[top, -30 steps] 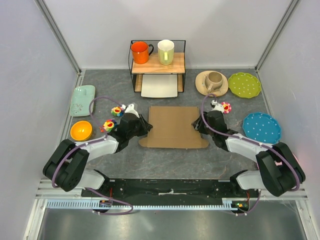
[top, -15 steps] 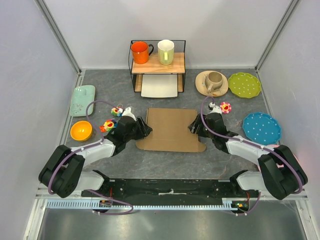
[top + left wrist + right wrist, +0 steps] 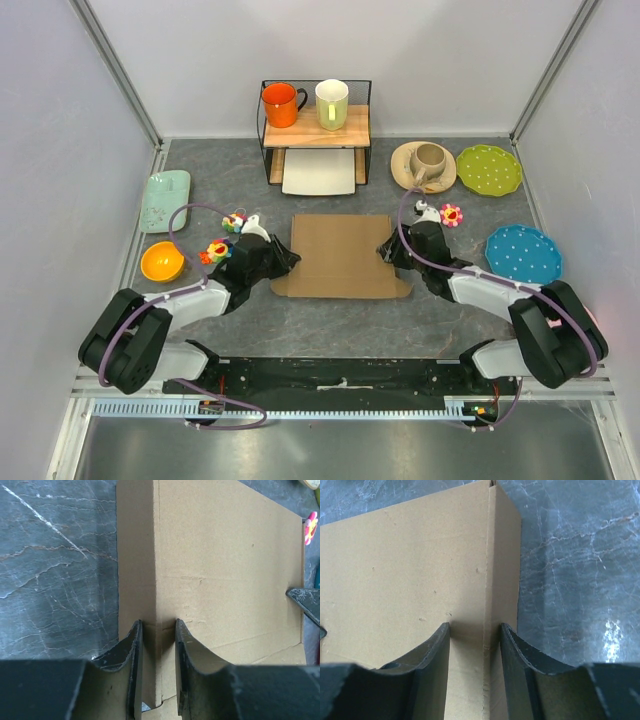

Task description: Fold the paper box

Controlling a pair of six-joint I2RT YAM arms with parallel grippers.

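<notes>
- The paper box (image 3: 345, 255) lies mostly flat in the middle of the grey stone table (image 3: 330, 325), between the two arms. It has a narrow flap jutting out along its near edge.
- Its left side strip (image 3: 136, 570) is creased upward. In the left wrist view the left gripper (image 3: 156, 630) straddles that crease, jaws closed onto the cardboard with only the fold between them.
- Its right side strip (image 3: 504, 565) is creased up the same way. The right gripper (image 3: 475, 630) pinches it about midway along the box's right edge, its jaws pressed against both sides.
- From above, the left gripper (image 3: 285, 258) and right gripper (image 3: 388, 250) sit at opposite edges of the box.
- Just beyond the box stands a wire rack (image 3: 315, 135) holding an orange mug (image 3: 281, 104) and a pale mug (image 3: 332, 103), with a white tray (image 3: 320, 172) underneath.
- To the right are a tan cup (image 3: 430, 158), a green plate (image 3: 489, 170) and a blue plate (image 3: 524, 255).
- To the left are a mint dish (image 3: 165, 200) and an orange bowl (image 3: 162, 261).
</notes>
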